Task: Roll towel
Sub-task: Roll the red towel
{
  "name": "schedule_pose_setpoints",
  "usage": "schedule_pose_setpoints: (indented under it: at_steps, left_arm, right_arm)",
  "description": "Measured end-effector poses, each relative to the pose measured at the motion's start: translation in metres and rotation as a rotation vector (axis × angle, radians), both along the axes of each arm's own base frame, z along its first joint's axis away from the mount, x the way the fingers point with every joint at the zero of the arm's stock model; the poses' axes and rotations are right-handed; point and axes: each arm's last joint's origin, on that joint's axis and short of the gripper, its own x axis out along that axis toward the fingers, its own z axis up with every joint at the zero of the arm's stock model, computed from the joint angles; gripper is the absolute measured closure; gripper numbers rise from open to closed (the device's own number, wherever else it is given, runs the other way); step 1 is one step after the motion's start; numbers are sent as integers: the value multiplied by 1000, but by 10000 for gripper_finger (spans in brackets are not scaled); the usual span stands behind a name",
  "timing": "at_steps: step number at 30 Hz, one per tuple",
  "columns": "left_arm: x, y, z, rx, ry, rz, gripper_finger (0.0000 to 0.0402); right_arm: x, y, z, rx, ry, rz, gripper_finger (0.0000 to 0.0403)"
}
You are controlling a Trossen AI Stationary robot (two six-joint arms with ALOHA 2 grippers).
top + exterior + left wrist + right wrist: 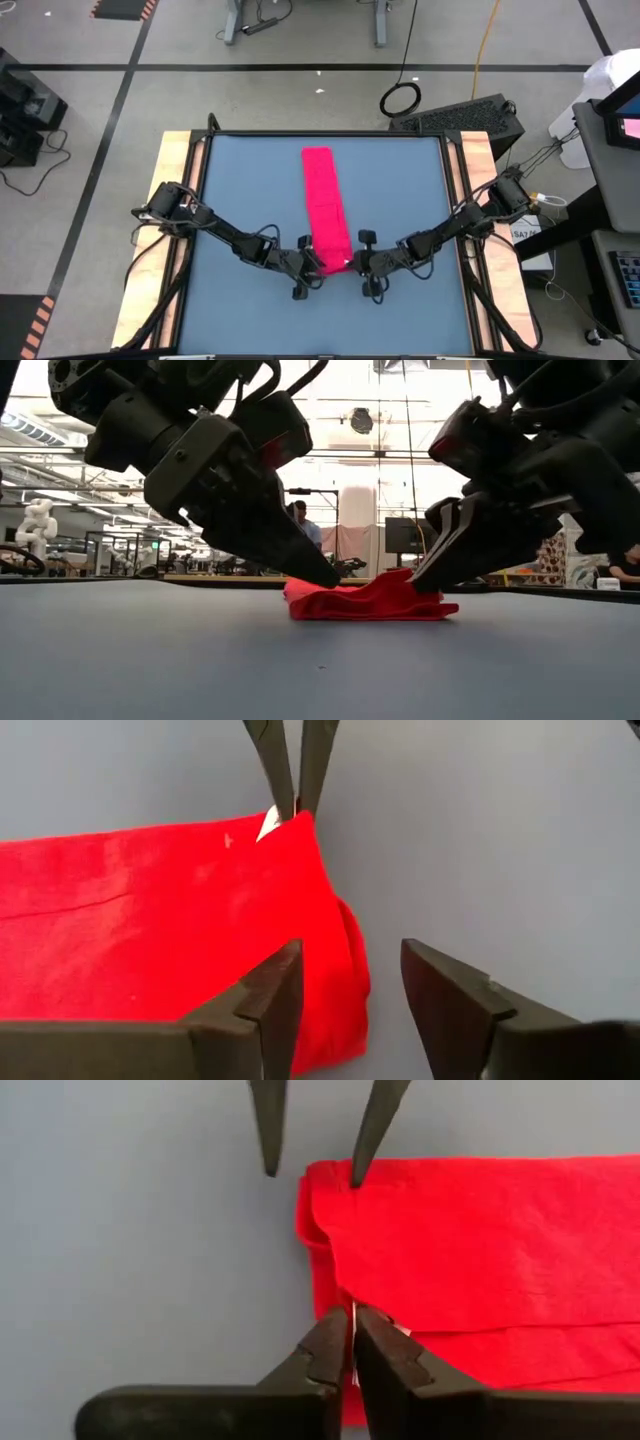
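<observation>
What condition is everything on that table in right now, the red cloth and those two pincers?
towel: folded into a long strip, flat, near end slightly bunched, not rolled yet.
left pincer: open at the towel's near corner, holding nothing.
right pincer: shut on the towel's other near corner.

Even overhead light, soft shadows on the table [250, 200], backlit glare through the low view, dark silhouetted arms
</observation>
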Motion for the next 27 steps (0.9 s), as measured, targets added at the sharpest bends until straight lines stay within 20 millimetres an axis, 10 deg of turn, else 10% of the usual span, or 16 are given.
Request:
schedule_pose_setpoints:
  at_steps: [11, 27]
  left_arm:
    - [-1, -1, -1, 5, 9, -3, 365]
    - [1, 5, -1, 26, 3, 46, 311]
  right_arm:
    - [-6, 6, 2, -84, 10, 20, 279]
    - [-23, 19, -3, -325, 87, 130, 255]
